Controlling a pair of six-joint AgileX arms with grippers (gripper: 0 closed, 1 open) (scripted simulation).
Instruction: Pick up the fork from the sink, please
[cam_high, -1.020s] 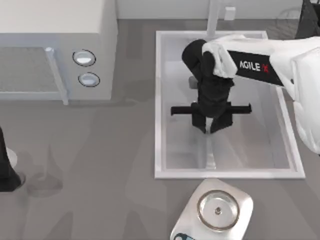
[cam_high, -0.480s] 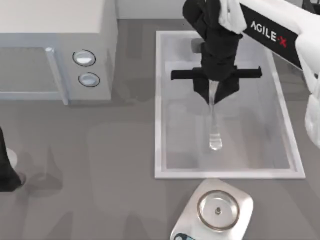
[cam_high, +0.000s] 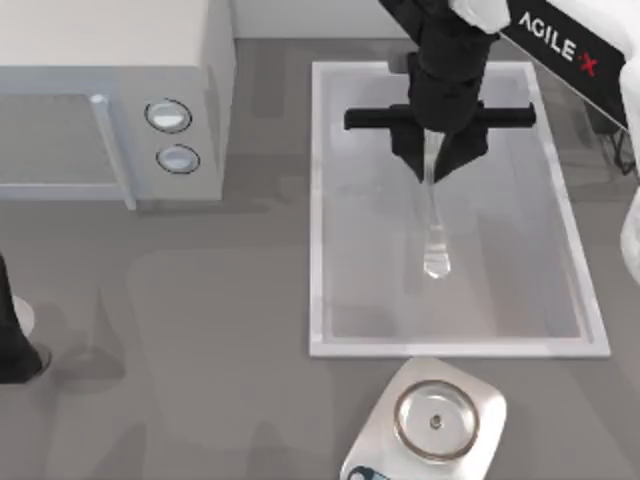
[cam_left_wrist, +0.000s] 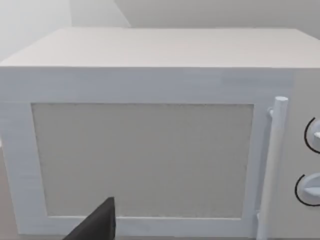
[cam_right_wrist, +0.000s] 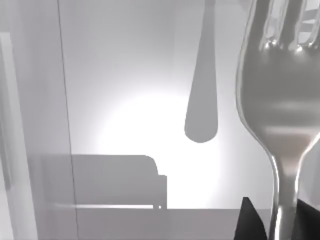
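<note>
So the right gripper (cam_high: 438, 172) is up over the far end of the sink (cam_high: 318, 210), the end where the faucet post stands, and its two fingers are pinched together on the fork (cam_high: 433, 225), which hangs out from the fingertips toward the sink's near end, handle tip over the middle of the basin. My read is it's lifted clear of the bottom: the right wrist view shows the fork (cam_right_wrist: 280, 110) sitting apart from its own dark shadow on the glossy floor. Handling-wise I'd guess it's light and totally rigid, so no bending worries, but smooth metal like that looks slippery and a long thin thing held near one end can swivel or slide in the pinch. The hold looks to be on the narrow neck just behind the tines, which seems fine for something this light, though nearer the middle would balance better. Looks: slim pale silver, shiny, tines splaying off a curved head, long skinny handle widening to a rounded tip. The left gripper (cam_left_wrist: 95, 227) is parked well away from the sink, facing the microwave (cam_high: 110, 100); can't tell how its fingers stand.
</note>
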